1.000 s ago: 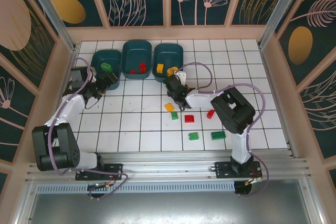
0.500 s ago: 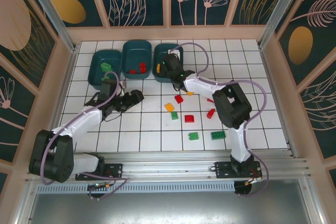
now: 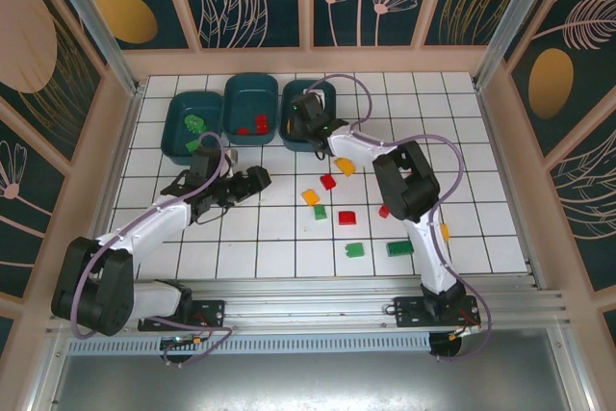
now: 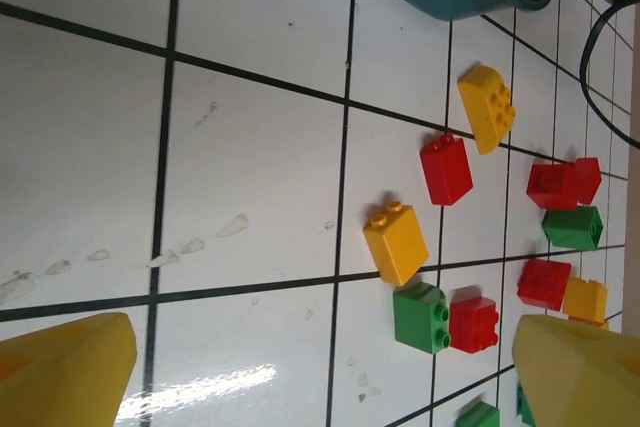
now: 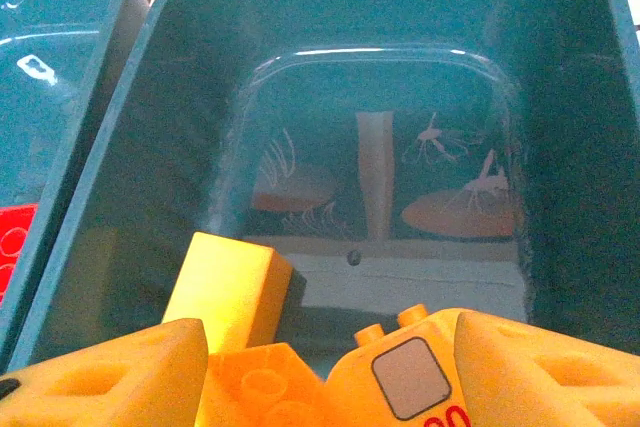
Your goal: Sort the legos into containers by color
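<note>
Three containers (image 3: 245, 101) abreast; left claw (image 4: 320, 372) gapes empty; right claw (image 5: 330, 372) state unclear.

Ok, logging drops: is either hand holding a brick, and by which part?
Left hand: nothing. Right hand: a yellow studded plastic brick lies between its fingers over the teal plastic bin; grip cannot be told.

You are finding hardly anything to read here. In the right wrist view, a yellow brick (image 5: 400, 372) at the bottom edge, in front of a teal bin (image 5: 590, 97), is showing a printed grey square with rounded corners and a thin dark outline, blank inside. Just below that square, the tops of two red rounded marks are peeking in, but the picture's lower edge is cutting them off, so you are not getting a letter or digit from them.
</note>
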Motion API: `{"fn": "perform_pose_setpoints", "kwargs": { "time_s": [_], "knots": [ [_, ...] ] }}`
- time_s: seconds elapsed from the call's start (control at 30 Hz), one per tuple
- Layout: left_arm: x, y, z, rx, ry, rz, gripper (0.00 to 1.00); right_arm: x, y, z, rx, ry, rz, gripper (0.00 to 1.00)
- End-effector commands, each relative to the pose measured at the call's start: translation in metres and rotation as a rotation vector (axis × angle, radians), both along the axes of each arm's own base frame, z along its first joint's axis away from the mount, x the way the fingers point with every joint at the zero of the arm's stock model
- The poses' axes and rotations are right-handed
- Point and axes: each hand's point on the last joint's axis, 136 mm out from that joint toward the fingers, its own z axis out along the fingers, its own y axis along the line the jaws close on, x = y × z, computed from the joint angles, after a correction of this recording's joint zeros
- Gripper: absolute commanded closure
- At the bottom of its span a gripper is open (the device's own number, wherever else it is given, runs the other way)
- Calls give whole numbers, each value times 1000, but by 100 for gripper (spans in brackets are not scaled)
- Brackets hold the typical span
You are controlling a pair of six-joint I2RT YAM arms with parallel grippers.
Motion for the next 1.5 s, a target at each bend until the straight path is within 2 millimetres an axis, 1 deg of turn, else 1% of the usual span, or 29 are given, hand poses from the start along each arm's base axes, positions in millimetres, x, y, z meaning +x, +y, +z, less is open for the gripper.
{"fn": "perform_pose_setpoints", "kwargs": {
  "time_s": [0.0,0.1,0.17,0.2,0.27,0.33,0.37,0.43,0.57,0.63,0.7,0.77,0.83,0.9,1.03,1.13,1.17,1.23,1.33,1.47],
  "knots": [
    [2,-13,1,57,-6,-36,1,-4,-4,63,34,-99,-5,32],
    [1,-33,0,68,0,-50,2,-25,-16,84,49,-137,-8,32],
    [-1,-48,-5,67,20,-37,3,-42,-27,89,60,-142,-7,33],
    [-3,-56,-9,58,38,-25,4,-52,-34,88,65,-138,-7,34],
    [-6,-70,-14,29,68,-6,8,-71,-50,80,57,-121,-12,35],
    [-4,-75,-17,-1,94,40,12,-91,-65,69,39,-92,-11,38],
    [-3,-76,-14,-15,90,51,12,-99,-71,62,30,-74,-6,38],
    [4,-70,-7,0,58,89,11,-119,-77,47,16,-33,36,38],
    [18,-51,14,100,-17,130,3,-149,-69,19,-20,84,184,34],
    [23,-36,17,123,-26,146,1,-162,-63,4,-48,125,250,30],
    [26,-16,16,105,-17,174,1,-167,-61,-10,-69,167,273,26],
    [26,5,17,73,-16,206,1,-171,-58,-21,-82,194,291,25],
    [24,27,21,90,-39,240,2,-173,-54,-29,-78,210,310,25],
    [20,46,25,126,-52,269,2,-173,-51,-37,-83,230,322,25],
    [12,68,31,155,-70,304,1,-170,-48,-53,-107,261,330,28],
    [7,72,26,142,-71,312,2,-164,-53,-63,-136,264,288,32],
    [5,72,23,137,-64,313,2,-163,-56,-66,-142,260,270,33],
    [2,71,14,127,-38,304,1,-162,-54,-70,-134,258,264,36],
    [1,70,5,125,-15,298,2,-162,-48,-70,-125,244,273,42],
    [3,69,5,122,-18,298,2,-159,-43,-63,-116,223,281,51]
  ]
}}
